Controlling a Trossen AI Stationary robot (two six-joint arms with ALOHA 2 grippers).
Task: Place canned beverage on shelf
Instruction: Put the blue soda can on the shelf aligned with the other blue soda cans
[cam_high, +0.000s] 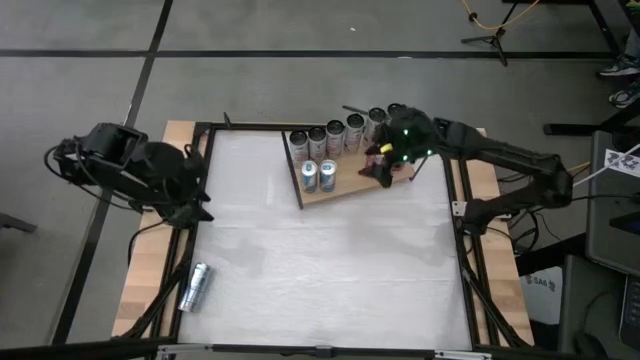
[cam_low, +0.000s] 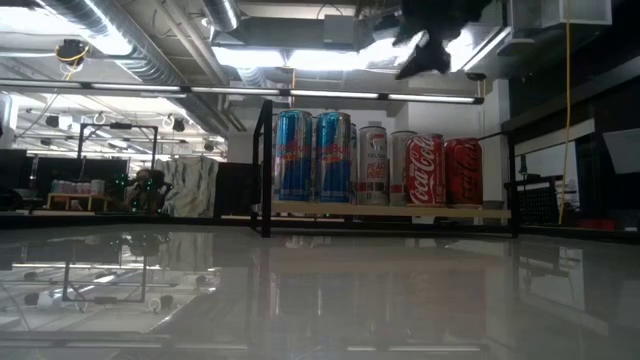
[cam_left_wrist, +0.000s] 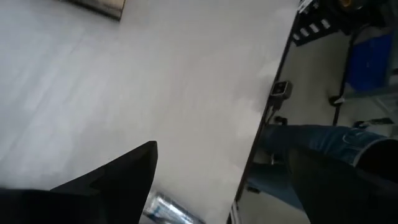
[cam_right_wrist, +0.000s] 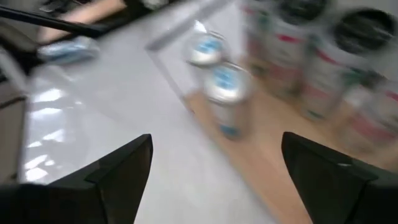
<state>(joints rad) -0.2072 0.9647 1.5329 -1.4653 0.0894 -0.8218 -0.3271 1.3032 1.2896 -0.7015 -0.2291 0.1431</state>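
Observation:
The shelf (cam_high: 345, 188), a light-brown board in a black wire frame, stands at the table's far middle. On it stand several cans: two blue ones (cam_low: 312, 155) at the front, with silver and red ones (cam_low: 425, 170) beside them. My right gripper (cam_high: 380, 170) hangs open above the shelf's right part, holding nothing; in its wrist view the blue cans (cam_right_wrist: 221, 87) stand ahead of it. One silver-blue can (cam_high: 195, 288) lies on its side at the table's near left. My left gripper (cam_high: 198, 205) is open above the table's left edge, and that can (cam_left_wrist: 171, 211) shows between its fingers.
The white tabletop (cam_high: 330, 270) spreads between the shelf and the lying can. Black frame rails (cam_high: 465, 270) run along the table's sides. A person's jeans-clad leg (cam_left_wrist: 311, 143) shows beyond the table's edge in the left wrist view.

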